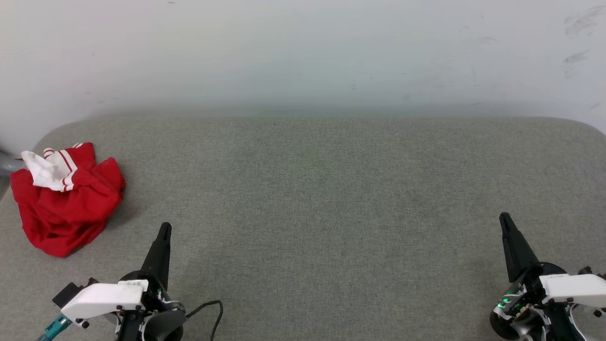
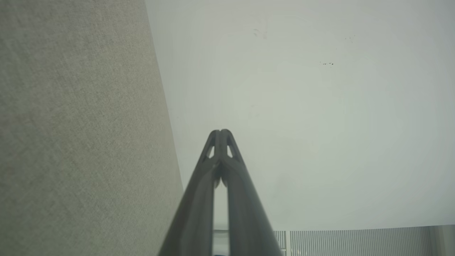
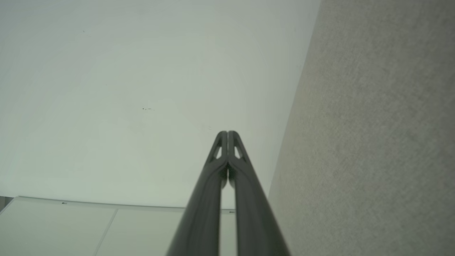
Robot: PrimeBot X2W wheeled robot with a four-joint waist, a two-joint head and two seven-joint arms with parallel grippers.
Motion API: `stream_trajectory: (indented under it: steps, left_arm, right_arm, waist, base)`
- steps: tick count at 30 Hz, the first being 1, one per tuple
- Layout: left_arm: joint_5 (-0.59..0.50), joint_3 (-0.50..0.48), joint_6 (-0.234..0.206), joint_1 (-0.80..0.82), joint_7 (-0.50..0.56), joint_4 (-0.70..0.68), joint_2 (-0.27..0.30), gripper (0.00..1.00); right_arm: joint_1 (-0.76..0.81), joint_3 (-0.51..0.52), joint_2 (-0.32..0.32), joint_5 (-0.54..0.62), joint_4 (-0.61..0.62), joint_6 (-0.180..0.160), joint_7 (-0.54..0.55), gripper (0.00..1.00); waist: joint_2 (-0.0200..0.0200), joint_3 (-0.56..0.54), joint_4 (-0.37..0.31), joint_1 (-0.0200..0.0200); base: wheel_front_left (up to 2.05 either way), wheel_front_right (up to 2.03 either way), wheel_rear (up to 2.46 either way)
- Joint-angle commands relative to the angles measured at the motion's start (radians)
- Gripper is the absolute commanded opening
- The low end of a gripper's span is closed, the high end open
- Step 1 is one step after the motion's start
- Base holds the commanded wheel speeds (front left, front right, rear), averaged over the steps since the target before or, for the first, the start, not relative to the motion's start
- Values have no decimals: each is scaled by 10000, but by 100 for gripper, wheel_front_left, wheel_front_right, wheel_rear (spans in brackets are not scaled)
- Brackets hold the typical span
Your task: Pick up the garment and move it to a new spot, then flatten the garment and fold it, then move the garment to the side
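Note:
The garment [image 1: 66, 203], a bright red T-shirt with a white, red-striped sleeve bunched on top, lies crumpled at the far left of the grey fabric surface [image 1: 322, 199]. My left gripper [image 1: 164, 228] hovers low to its right, a short way off, fingers pressed together and holding nothing. Over at the lower right stands my right gripper [image 1: 504, 219], also shut and empty, far from the shirt. In the left wrist view the left gripper [image 2: 220, 132] points at the pale wall with tips touching. The right gripper [image 3: 227, 132] looks the same in the right wrist view.
A pale wall [image 1: 303, 52] runs behind the grey surface, whose back corners are rounded. A black cable [image 1: 210, 310] loops by my left wrist. A grey object [image 1: 5, 163] pokes in at the left edge behind the shirt.

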State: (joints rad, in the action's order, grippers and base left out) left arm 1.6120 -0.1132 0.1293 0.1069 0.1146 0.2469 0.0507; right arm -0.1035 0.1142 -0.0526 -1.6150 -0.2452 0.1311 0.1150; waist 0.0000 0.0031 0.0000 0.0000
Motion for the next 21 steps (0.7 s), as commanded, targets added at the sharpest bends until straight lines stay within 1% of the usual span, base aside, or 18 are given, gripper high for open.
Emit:
stream_trajectory:
  steps: [1, 21]
  left_arm:
    - [21, -21, 45, 65, 19, -7, -13, 0]
    - [21, -21, 45, 65, 19, -8, -13, 0]
  right_arm:
    - [-119, 6, 38, 55, -12, -7, 21, 0]
    - [-119, 1, 38, 51, -12, -7, 16, 0]
  waist:
    - [0, 0, 0, 0]
    - [0, 0, 0, 0]
  base:
    - [0, 0, 0]
    - [0, 0, 0]
